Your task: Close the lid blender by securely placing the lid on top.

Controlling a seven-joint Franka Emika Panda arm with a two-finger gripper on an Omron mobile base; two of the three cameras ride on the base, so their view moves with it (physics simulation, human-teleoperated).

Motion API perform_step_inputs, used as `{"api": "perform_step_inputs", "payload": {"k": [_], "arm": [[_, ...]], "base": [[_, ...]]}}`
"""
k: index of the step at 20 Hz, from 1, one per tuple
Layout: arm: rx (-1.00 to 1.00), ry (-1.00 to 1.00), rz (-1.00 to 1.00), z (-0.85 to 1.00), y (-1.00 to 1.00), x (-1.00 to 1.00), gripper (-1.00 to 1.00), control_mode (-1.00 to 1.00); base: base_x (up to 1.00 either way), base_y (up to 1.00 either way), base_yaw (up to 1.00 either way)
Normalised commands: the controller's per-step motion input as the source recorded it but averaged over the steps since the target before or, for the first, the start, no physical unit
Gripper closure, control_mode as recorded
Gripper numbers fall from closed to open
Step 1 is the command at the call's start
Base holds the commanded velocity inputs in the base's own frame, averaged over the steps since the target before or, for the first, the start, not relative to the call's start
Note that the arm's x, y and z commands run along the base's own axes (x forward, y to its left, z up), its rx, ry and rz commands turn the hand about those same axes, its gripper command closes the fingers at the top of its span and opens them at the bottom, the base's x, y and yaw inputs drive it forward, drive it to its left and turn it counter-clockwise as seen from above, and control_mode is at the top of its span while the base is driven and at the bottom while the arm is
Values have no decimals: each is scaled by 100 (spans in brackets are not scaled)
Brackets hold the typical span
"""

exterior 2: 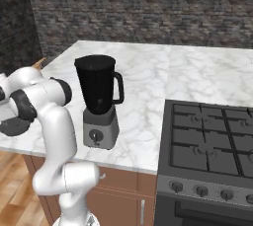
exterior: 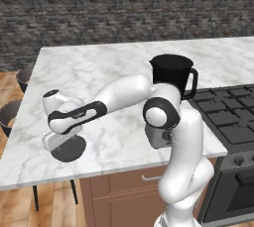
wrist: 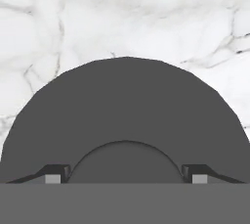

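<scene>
Near marble counter's front edge, tool (wrist: pixel 125 176) spread over lid (wrist: pixel 125 115).

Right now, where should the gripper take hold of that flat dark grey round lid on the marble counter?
Grip the raised centre of the flat dark grey round lid from straight above: it lies flat, and the gripper already straddles that bump with its fingertips open on either side.

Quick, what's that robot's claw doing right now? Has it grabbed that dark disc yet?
Gripper: open, fingertips spread either side of the lid's raised centre, low over it on the counter; nothing gripped yet.
</scene>
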Motion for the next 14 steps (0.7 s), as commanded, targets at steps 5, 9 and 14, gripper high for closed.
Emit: {"api": "perform_step_inputs", "payload": {"k": [5, 9, 14], "arm": [[0, -17, -6, 100, -22, -25, 100, -100], [0, -25, -5, 100, -32, -19, 100, -100], [3, -26, -6, 98, -41, -20, 100, -100]], "base": [[0, 0, 0], [0, 0, 0], [0, 0, 0]]}}
